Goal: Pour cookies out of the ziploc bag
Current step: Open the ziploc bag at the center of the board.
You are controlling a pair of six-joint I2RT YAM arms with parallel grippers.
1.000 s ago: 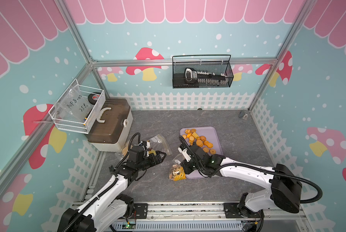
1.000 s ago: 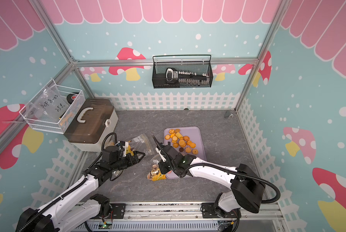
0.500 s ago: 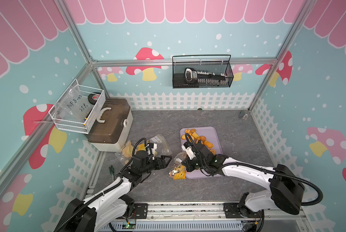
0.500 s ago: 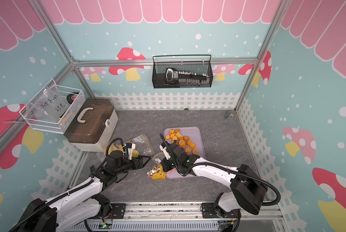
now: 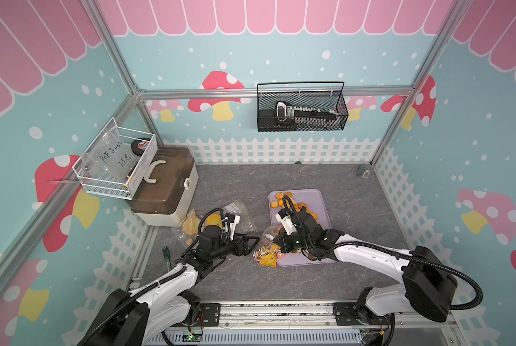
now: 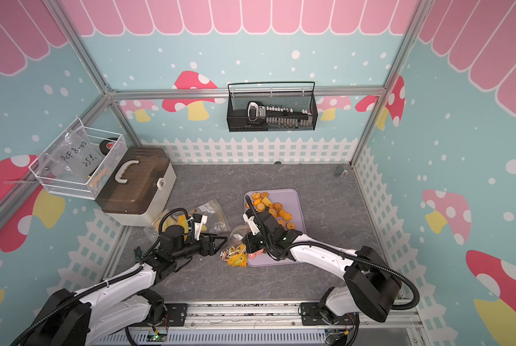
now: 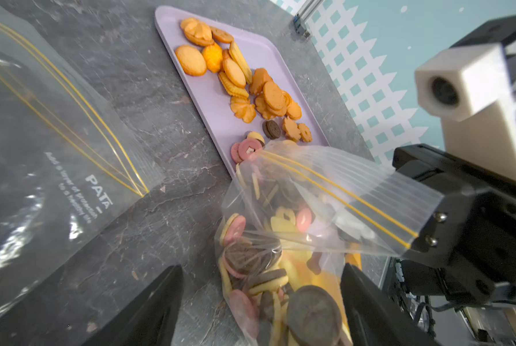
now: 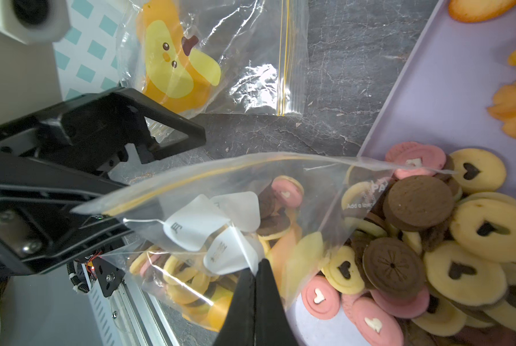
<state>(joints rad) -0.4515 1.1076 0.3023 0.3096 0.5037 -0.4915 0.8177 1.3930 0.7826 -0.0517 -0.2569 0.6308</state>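
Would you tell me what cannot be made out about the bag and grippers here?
- Left gripper: contact with the bag unclear, too small in both top views.
- Cookies inside: count hidden by piling, left wrist view.
- Tray: near part under the right arm, both top views.

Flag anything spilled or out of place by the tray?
No small round cookies seen off the lilac rectangular tray. The clear plastic zip bag straddles its near corner, cookie-filled bottom past the edge over the grey table.

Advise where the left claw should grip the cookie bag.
Likely the bulging bottom end of the bag, approached from the robot's left. Its mouth lies over the tray, the right claw pinches the zip edge, and the open left claw straddles that end.
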